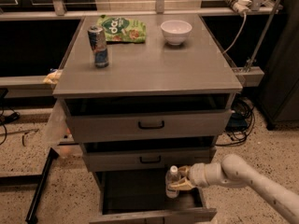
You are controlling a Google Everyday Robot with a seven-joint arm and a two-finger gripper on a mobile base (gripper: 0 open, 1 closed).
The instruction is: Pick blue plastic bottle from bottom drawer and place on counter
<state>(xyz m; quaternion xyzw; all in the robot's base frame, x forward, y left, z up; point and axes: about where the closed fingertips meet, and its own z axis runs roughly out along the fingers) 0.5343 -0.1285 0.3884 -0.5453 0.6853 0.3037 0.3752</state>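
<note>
The blue plastic bottle [172, 183] stands upright with its white cap on top, inside the open bottom drawer [154, 215], near its right side. My gripper [179, 184] reaches in from the right on a white arm and is shut on the bottle's body with its yellowish fingers [183, 185]. The bottle is held well above the drawer's dark floor. The grey counter [154, 64] is the top of the cabinet, above the drawers.
On the counter stand a blue-and-silver drink can [98, 46] at the left, a green snack bag [122, 28] at the back and a white bowl [176, 31] at the back right. Two upper drawers with black handles [151, 124] sit slightly open above the bottom drawer.
</note>
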